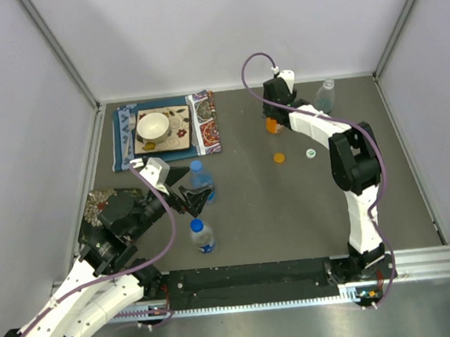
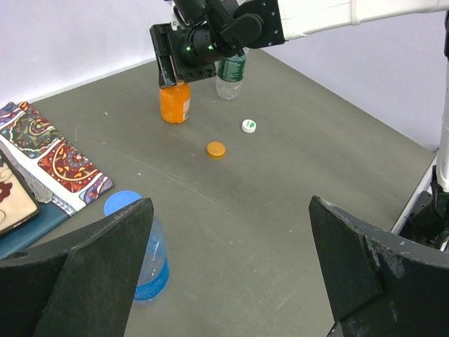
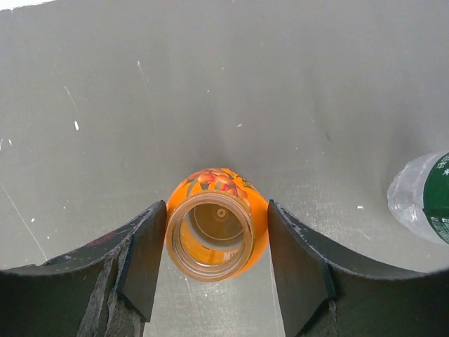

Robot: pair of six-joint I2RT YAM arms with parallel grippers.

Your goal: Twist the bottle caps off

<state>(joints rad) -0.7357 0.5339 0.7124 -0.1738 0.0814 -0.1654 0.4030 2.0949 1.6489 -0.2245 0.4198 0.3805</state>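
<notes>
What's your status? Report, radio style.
Left fingers open, empty. Right fingers flank uncapped orange bottle, grip unclear. Two blue caps still on. Nothing blocking.

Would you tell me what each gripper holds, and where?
Left gripper holds nothing. Right gripper straddles the orange bottle at its shoulder; whether it clamps cannot be told.

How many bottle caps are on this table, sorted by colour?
Blue caps: 2
Orange cap: 1
White cap: 1
Total: 4
</notes>
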